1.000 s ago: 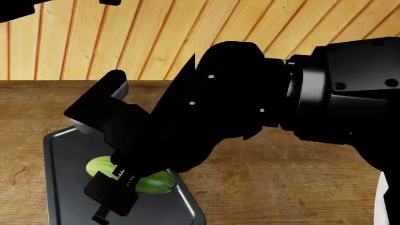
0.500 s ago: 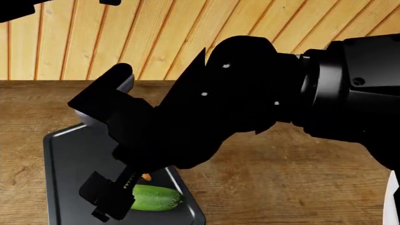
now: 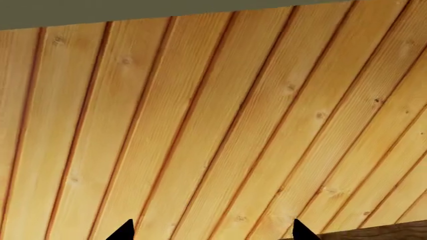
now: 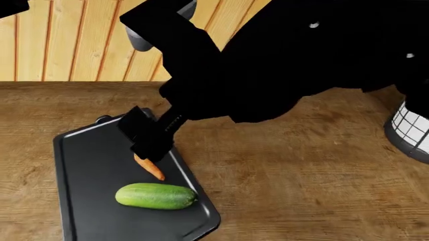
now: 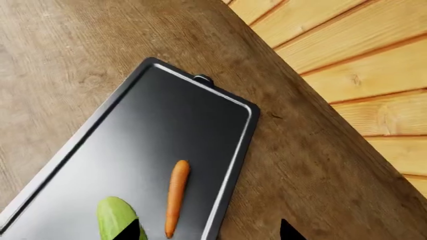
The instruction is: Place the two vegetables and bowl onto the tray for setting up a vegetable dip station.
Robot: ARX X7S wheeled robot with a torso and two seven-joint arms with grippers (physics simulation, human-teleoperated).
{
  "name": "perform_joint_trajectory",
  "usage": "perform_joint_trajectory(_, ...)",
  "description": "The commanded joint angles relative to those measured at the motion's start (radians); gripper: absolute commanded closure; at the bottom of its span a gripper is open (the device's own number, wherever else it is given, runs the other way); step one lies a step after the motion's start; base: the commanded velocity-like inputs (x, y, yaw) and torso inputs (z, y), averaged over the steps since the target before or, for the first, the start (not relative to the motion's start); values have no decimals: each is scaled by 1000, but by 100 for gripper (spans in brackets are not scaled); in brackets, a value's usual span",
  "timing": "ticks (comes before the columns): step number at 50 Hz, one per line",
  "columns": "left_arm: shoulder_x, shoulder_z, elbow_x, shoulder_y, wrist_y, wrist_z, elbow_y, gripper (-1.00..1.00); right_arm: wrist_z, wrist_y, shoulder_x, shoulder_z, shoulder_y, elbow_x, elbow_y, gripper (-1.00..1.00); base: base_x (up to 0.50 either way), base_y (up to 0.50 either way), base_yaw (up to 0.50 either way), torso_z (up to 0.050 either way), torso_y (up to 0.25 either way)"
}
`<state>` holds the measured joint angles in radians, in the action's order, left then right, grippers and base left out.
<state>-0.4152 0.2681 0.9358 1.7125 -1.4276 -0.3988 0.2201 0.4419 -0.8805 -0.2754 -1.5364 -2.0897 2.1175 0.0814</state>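
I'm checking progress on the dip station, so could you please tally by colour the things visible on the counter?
Green: 1, the cucumber
Orange: 1, the carrot
Dark grey-black: 1, the tray holding both
White mesh: 1, a basket at the counter's right edge, partly out of view
Total: 4
No bowl shows in any view.

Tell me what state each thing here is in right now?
Cucumber: lying flat on the tray, free.
Carrot: lying on the tray beside the cucumber, nothing gripping it.
Tray: flat on the wooden counter, no bowl on it.
Right hand: raised above the carrot, open, empty.
Left hand: pointed at the plank wall, open, empty.
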Motion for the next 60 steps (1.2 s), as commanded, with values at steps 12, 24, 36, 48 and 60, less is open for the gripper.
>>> perform_joint_trajectory(12,-21,-41,43,-24,-12,-40,-30,-100,31,10,-35,12,-15,-35,-7,-100,-500,0,0,0,0)
perform_joint_trajectory(24,-39,-91,106,-81,-34,-68,-96,-100,-2,51,-82,16,16,-130,9,-100,-417,0,0,0,0)
perform_joint_trajectory(36,-95,-213,399,-167,-140,-296,-244,-100,28,170,-272,50,67,-284,-128,-100,0,0,0,0,0)
perform_joint_trajectory(48,-223,-269,889,-240,-88,-690,-334,-100,94,233,-465,116,65,-283,-302,-100,0,0,0,0,0)
perform_joint_trajectory(60,-374,-300,1153,-343,36,-870,-508,-100,160,361,-562,156,150,-341,-421,-100,50,138,0,0,0)
